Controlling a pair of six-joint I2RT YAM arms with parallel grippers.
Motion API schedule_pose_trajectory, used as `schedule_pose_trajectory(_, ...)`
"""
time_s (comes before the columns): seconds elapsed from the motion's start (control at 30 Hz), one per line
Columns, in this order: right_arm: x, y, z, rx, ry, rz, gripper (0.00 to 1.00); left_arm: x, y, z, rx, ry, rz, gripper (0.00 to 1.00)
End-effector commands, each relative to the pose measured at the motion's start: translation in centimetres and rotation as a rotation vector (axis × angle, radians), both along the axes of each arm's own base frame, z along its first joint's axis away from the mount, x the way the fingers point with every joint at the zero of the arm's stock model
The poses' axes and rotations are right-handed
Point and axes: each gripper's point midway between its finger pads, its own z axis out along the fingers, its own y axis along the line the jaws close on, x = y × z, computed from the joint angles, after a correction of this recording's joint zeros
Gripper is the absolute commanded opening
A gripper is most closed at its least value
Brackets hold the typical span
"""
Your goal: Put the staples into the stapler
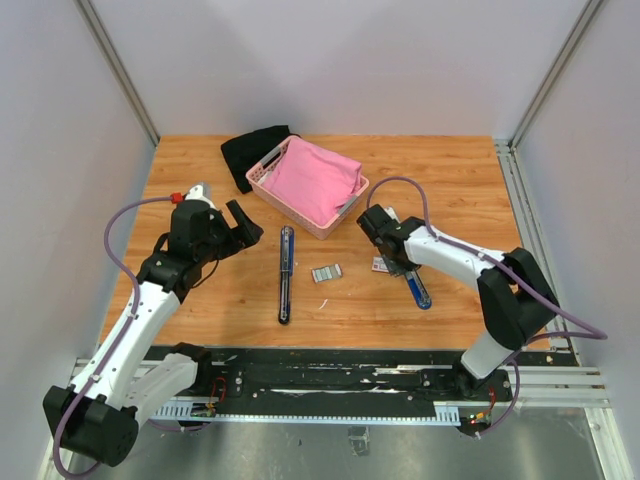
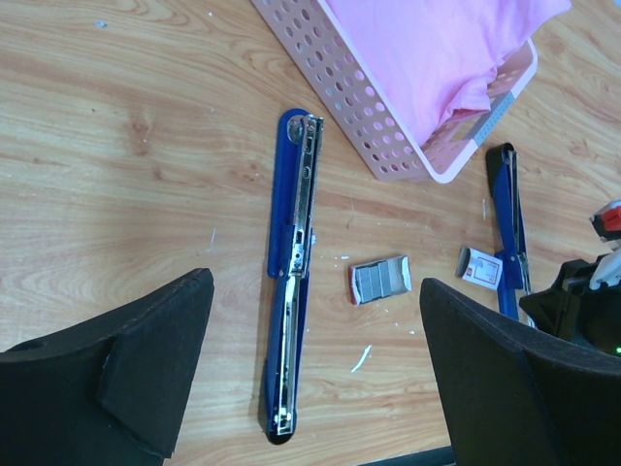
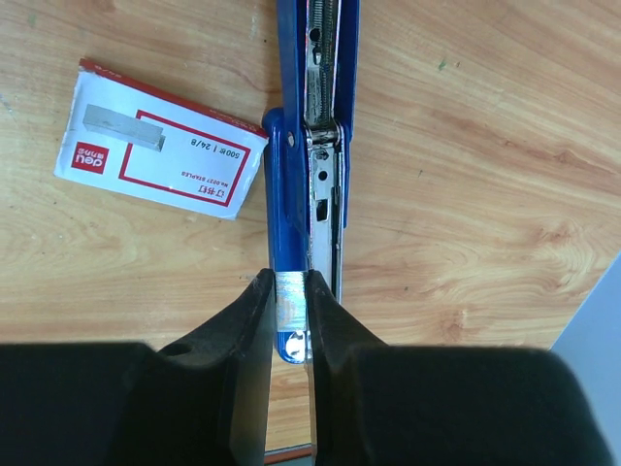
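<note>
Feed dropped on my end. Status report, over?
Left gripper open, holding nothing. Right gripper shut on staple strip, over open stapler. Nothing blocking.

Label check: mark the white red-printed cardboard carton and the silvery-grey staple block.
White red-printed cardboard carton (image 3: 160, 146), right wrist view, printed top face.
Silvery-grey staple block (image 2: 380, 280), left wrist view, middle of top.

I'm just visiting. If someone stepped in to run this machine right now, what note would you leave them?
Left gripper: open, empty, above the table's left side.
Right gripper: shut on a strip of staples, over the open blue stapler beside the white carton.
A block of staples and a second open stapler lie mid-table.
Done: strip picked up. Left: seat it in that blue stapler, then close it.
</note>
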Motion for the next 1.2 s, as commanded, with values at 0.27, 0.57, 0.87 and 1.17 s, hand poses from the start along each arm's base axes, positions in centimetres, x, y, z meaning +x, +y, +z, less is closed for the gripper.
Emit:
schedule_pose_trajectory(0.27, 0.2, -1.6, 0.4, 0.035, 0.009, 0.007, 0.14, -0.1, -0.2, -0.1, -0.001, 0.001, -0.008, 0.92)
schedule_pose_trajectory(0.57, 0.0, -1.9, 0.0, 0.034, 0.022, 0.011, 0.14, -0.2, -0.2, -0.2, -0.004, 0.004, -0.009, 0.92)
schedule_pose_trajectory(0.87, 0.4, -1.9, 0.8, 0.053, 0.027, 0.038, 0.14, -0.3, -0.1, -0.3, -0.006, 0.007, -0.005, 0.92)
schedule_pose_trajectory(1.17, 0.5, -1.9, 0.5, 0.075, 0.051, 0.050, 0.14, -0.4, -0.1, -0.5, -0.005, 0.008, -0.006, 0.92)
